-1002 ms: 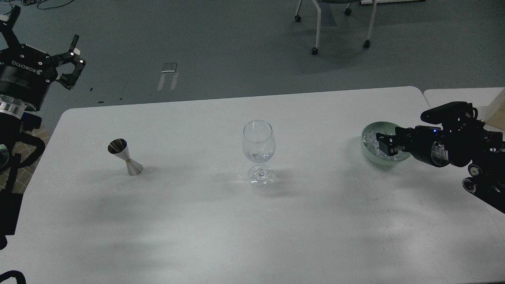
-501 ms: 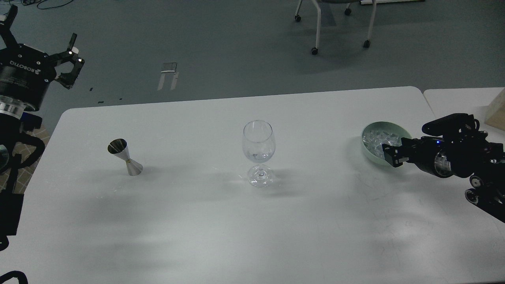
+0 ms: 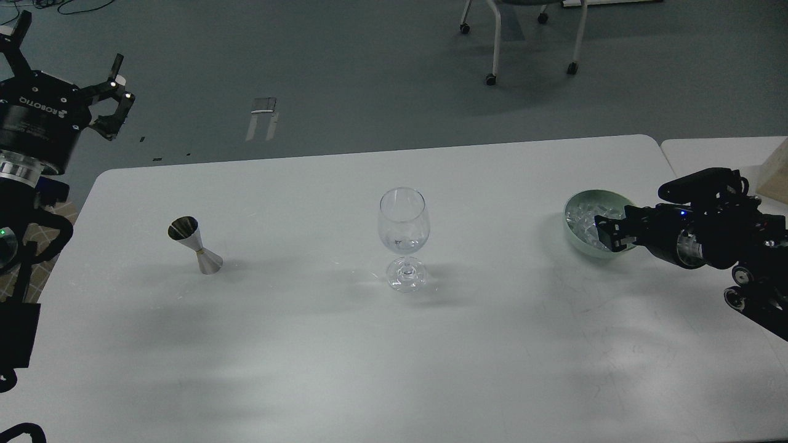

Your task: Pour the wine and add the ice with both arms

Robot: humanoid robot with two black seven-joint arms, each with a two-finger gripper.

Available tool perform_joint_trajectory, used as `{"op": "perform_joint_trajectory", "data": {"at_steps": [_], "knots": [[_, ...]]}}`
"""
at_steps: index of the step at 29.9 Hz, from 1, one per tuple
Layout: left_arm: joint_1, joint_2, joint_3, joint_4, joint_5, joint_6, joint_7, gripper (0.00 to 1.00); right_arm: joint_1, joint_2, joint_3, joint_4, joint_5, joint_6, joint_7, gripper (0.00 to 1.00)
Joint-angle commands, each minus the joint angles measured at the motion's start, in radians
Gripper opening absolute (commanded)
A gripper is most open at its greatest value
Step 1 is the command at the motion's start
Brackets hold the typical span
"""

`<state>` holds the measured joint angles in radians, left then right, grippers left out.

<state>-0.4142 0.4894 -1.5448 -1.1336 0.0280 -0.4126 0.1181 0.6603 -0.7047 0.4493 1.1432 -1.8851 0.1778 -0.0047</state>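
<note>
Nearest us the white table (image 3: pixel 345 357) lies bare under soft shadows. On it we count three vessels in a rough row: one steel jigger (image 3: pixel 196 245) at our left, leaning slightly; one clear wine glass (image 3: pixel 403 237) upright at centre, well apart from both neighbours; one pale green bowl (image 3: pixel 575 237) at our right. The ice (image 3: pixel 585 216) sits heaped in that bowl, many small glinting cubes, too crowded to count. Our right gripper (image 3: pixel 606 235) reaches in from the right edge over the bowl's near rim; it shows dark and end-on, so we cannot tell whether its fingers are apart or together, nor whether a cube is held. Our left gripper (image 3: pixel 68 67) hangs raised beyond the table's far left corner, fingers spread wide, holding nothing. Farther off: grey floor and one wheeled chair base (image 3: pixel 529 43).
</note>
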Motion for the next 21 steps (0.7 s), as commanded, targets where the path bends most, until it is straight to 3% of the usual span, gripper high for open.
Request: {"op": "perform_joint_trajectory", "data": {"at_steps": [1, 13, 21], "knots": [[0.000, 0.001, 0.000, 0.000, 0.000, 0.000, 0.000, 0.98, 0.004, 0.004, -0.003, -0.002, 0.001, 0.000, 0.000, 0.58], [0.002, 0.001, 0.000, 0.005, 0.003, 0.000, 0.000, 0.98, -0.005, 0.037, -0.008, -0.011, 0.000, 0.000, -0.017, 0.57], [0.003, 0.003, -0.001, 0.005, 0.000, 0.000, 0.000, 0.98, -0.002, 0.050, -0.009, -0.011, -0.002, 0.009, -0.035, 0.41]]}}
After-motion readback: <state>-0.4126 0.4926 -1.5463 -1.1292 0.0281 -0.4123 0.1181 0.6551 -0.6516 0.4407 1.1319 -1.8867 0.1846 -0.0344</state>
